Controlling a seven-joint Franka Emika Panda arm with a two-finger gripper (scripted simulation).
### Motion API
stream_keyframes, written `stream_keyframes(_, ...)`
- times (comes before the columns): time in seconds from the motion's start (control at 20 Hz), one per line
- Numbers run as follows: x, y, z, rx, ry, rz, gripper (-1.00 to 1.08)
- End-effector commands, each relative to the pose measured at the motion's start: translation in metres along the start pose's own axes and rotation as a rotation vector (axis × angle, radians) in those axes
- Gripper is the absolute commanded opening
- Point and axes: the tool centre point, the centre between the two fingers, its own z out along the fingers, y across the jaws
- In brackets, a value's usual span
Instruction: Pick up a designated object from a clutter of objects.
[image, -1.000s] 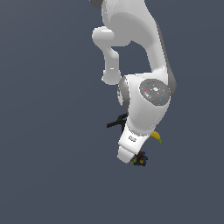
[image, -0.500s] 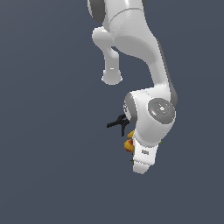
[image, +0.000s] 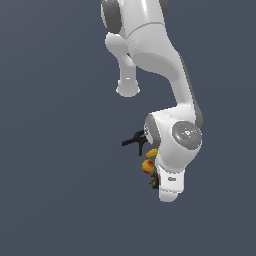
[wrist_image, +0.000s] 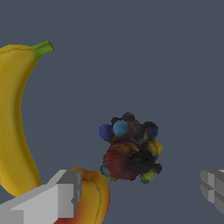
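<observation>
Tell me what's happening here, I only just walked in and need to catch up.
A white Panda arm is reaching down over a small pile of objects. In the wrist view its gripper is open, with the dark lumpy object lying between the jaws and not yet gripped. A banana and an orange-red fruit lie beside it, the fruit partly behind one finger. A black clamp sits farther off.

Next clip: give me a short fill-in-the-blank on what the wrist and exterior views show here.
1. In the wrist view, the dark lumpy object lies between the gripper's two ____.
2. The gripper is ____, touching nothing.
3. The long yellow fruit with a green stem is a ____.
4. In the exterior view, the black clamp lies on the arm's ____ side.

Missing words: fingers; open; banana; left
</observation>
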Motion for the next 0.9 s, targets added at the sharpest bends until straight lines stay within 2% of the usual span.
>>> stream_keyframes(0.0, 0.001, 0.001, 0.002, -0.001, 0.002, -0.012, 1.0)
stream_keyframes(0.3, 0.001, 0.0, 0.008, 0.0, 0.001, -0.009, 1.0)
stream_keyframes(0.85, 0.001, 0.0, 0.052, -0.001, 0.001, -0.013, 1.0)
